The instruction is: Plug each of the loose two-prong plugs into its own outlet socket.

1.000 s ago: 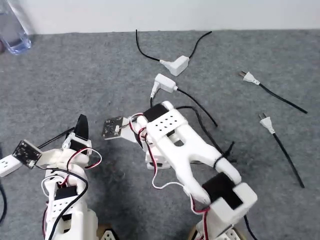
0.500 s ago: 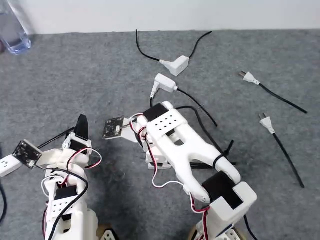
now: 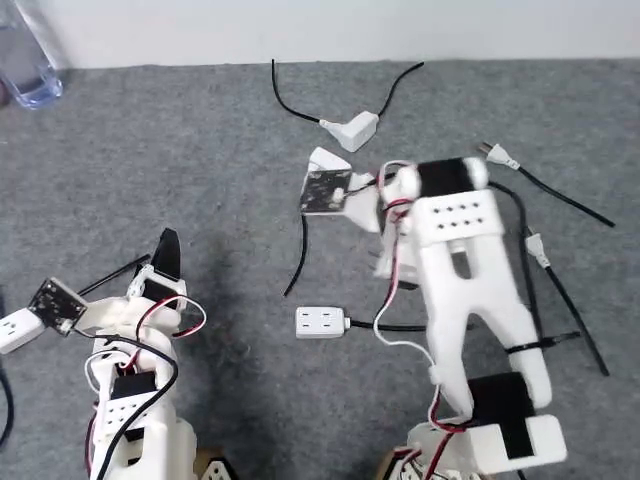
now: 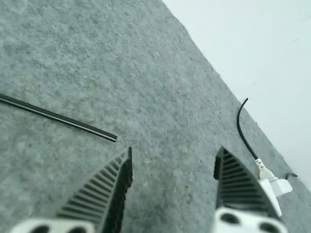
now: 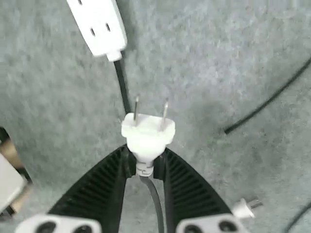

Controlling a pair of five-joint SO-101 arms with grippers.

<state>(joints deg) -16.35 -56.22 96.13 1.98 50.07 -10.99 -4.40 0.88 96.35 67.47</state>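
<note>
A: Which step is it now?

B: Carrying, third plug, I think. The right gripper [image 5: 146,158] is pinching the white two-prong plug with black cord [image 5: 147,132] by its body, prongs fwd, above the grey carpet [image 5: 233,58]. The white two-socket outlet strip [image 5: 97,24] lies near, ahead of the prongs, not touching.

A: And the left gripper [image 4: 174,156]?

B: Spread, nothing btw its fingers, low over the carpet.

A: Next move?

B: Probably lower the plug to the carpet, let go, then grip it again. A fourth loose plug [image 3: 497,153] and a fifth loose plug [image 3: 533,246] lie unplugged.
</note>
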